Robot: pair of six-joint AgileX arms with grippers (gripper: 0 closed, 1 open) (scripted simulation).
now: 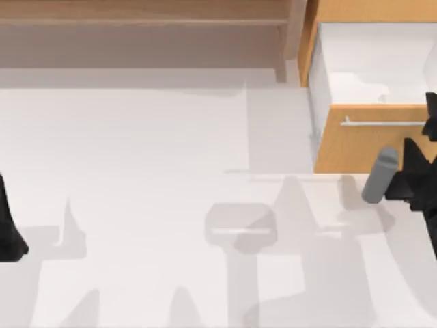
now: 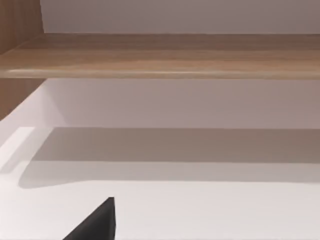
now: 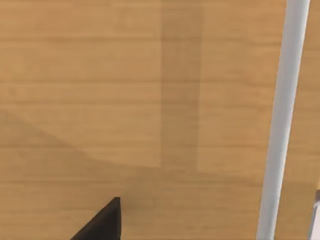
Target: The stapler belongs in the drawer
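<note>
The drawer [image 1: 372, 65] stands pulled open at the back right, showing white inner walls, an orange-tan front [image 1: 355, 147] and a thin silver bar handle [image 1: 382, 123]. A grey rounded bar [image 1: 379, 176] hangs just in front of that drawer front, lifted off the table with its shadow below it. My right gripper [image 1: 401, 182] is close to the drawer handle. In the right wrist view the wooden drawer front [image 3: 125, 100] and the handle [image 3: 282, 120] are close up, with one dark fingertip [image 3: 102, 222] at the edge. My left gripper [image 1: 8, 229] is parked at the left edge.
A brown open shelf unit [image 1: 143, 34] runs along the back left; the left wrist view looks at its shelf board [image 2: 160, 55]. The white table [image 1: 136, 171] spreads across the middle, with soft shadows on it.
</note>
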